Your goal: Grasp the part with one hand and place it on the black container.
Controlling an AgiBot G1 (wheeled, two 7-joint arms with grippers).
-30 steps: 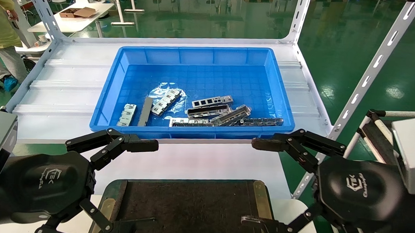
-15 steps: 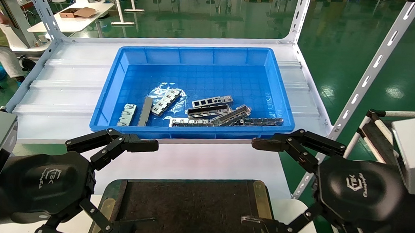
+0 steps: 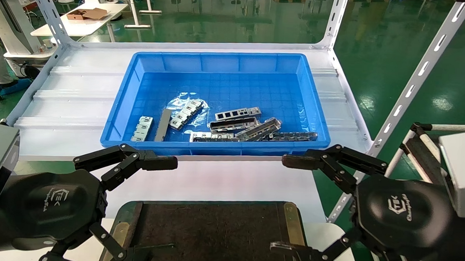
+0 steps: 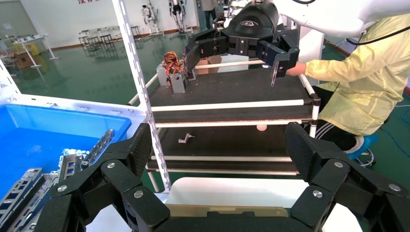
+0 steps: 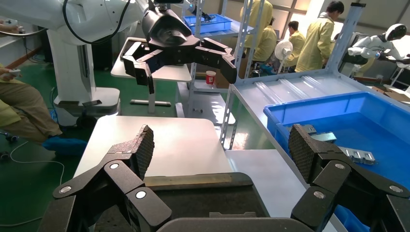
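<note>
Zero progress: thin flat silver-grey cutout strip part (image 3: 238,113) lies in blue plastic bin (image 3: 224,57). Rough black container with green rim (image 3: 212,231) holds no part. Left gripper (image 3: 150,207) and right gripper (image 3: 288,205) hover near it, fingers spread, nothing held. Grasp, transfer, place all pending.

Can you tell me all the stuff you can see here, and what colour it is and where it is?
Blue bin: one, blue, on the white shelf.
Part: one, silver-grey flat strip with cutouts, inside the bin.
Other metal pieces: several, silver and dark, in the near half of the bin.
White shelf: one, white, ahead of the robot.
Black container: one, black with green rim, nearest the robot.
Left end effector: one, black, open, over the container's left edge.
Right end effector: one, black, open, over its right edge.
</note>
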